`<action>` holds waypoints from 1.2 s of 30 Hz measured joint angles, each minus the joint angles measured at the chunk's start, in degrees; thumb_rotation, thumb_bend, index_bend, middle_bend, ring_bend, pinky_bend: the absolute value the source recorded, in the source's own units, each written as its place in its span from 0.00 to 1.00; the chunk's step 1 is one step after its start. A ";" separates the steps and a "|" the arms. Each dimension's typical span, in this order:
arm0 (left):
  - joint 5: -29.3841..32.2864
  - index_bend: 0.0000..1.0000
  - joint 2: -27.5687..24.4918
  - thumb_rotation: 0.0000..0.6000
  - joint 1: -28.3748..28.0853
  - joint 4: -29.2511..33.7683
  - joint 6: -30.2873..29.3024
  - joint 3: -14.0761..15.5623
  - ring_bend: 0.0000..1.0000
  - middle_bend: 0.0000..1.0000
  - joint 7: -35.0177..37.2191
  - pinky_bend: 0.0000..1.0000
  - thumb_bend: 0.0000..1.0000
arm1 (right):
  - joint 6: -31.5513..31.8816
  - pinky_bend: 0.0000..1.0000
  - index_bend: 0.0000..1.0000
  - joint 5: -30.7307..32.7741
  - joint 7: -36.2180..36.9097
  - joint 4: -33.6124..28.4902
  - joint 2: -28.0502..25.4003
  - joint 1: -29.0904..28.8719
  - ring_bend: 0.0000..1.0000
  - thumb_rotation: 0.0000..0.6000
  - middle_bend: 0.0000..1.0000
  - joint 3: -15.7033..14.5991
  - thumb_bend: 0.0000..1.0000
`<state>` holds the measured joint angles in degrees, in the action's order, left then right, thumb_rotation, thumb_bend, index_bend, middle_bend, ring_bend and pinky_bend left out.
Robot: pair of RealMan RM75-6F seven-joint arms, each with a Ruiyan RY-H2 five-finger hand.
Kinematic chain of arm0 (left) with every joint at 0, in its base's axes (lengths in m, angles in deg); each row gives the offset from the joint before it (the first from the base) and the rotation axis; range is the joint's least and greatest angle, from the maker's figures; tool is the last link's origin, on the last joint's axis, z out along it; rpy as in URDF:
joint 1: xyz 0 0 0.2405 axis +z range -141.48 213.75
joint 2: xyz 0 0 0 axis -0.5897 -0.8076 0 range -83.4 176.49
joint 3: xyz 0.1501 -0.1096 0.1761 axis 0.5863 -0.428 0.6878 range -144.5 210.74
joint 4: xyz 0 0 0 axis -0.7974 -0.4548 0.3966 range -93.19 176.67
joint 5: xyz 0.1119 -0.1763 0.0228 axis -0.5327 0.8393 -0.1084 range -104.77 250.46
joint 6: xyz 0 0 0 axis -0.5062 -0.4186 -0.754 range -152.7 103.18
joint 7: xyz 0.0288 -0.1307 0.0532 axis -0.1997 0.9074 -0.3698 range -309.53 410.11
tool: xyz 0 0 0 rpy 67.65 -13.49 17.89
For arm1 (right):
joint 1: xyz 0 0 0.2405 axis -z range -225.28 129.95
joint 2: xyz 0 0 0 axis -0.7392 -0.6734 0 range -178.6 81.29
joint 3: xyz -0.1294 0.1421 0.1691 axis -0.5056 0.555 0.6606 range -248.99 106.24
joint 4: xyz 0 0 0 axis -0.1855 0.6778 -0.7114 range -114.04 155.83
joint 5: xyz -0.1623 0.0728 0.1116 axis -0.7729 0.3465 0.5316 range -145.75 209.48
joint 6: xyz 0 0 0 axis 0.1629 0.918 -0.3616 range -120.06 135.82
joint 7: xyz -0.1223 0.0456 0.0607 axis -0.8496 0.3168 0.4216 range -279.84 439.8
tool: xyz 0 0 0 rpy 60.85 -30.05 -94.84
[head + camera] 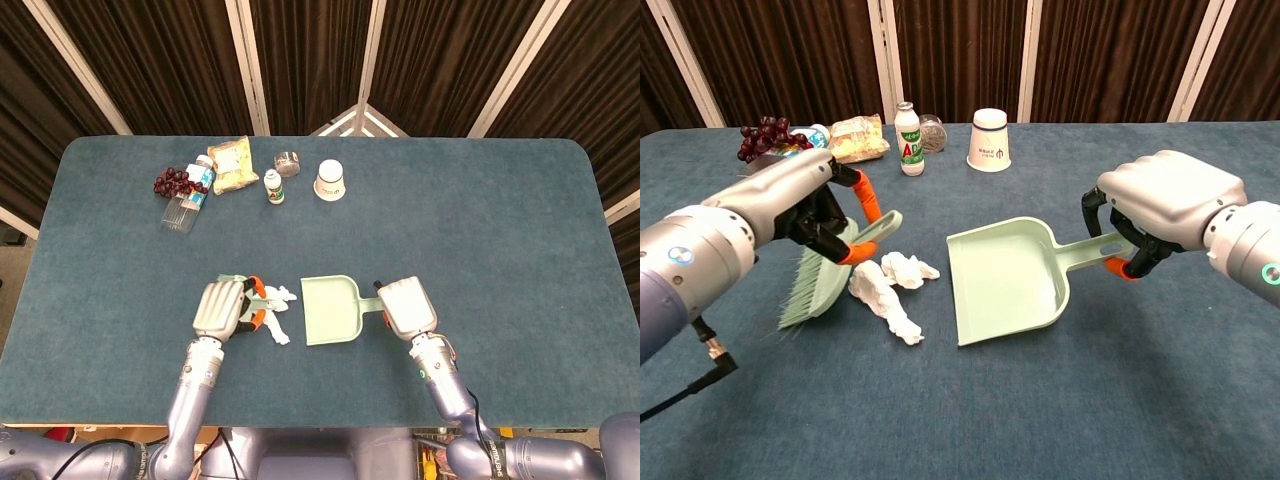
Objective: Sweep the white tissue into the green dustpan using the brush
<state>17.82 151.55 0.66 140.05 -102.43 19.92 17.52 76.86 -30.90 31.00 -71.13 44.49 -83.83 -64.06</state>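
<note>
The white tissue lies crumpled on the blue surface, just left of the green dustpan and apart from its open mouth. In the head view the tissue sits between the dustpan and the left robot hand.

The brush is lifted off the surface and tilted, its pale green bristles pointing down and toward the camera, just left of the tissue. The left robot hand has its fingers wrapped around the brush handle, which sticks up to the right above the tissue.

The dustpan rests flat on the surface with its handle pointing right, away from the tissue. The right robot hand is curled over the handle's end, fingers closed around it; in the head view this hand covers the handle just right of the pan.

Far behind the dustpan, along the back of the surface, stands an upside-down white paper cup. Left of the cup is a small white bottle with a green label, with a small clear round container just behind it. Further left lies a bag of snacks, then a clear plastic bottle on its side, with a bunch of dark grapes at its far end.
</note>
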 measured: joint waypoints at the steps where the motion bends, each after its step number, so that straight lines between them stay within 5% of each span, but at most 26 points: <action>1: -0.02 0.77 0.40 1.00 -0.05 0.11 -0.03 -0.12 0.99 1.00 0.05 1.00 0.66 | 0.03 0.84 0.54 0.09 -0.14 -0.07 -0.02 -0.01 0.78 1.00 0.81 0.00 0.38; 36: -7.67 0.77 15.86 1.00 -4.32 -5.76 -0.29 -7.58 1.00 1.00 9.11 1.00 0.66 | 0.82 0.84 0.54 1.32 -1.72 -1.84 -0.51 -0.41 0.78 1.00 0.81 -0.09 0.38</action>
<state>10.15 167.41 -3.66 134.28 -102.72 12.33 26.63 77.68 -29.57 29.28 -72.97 43.99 -84.24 -64.15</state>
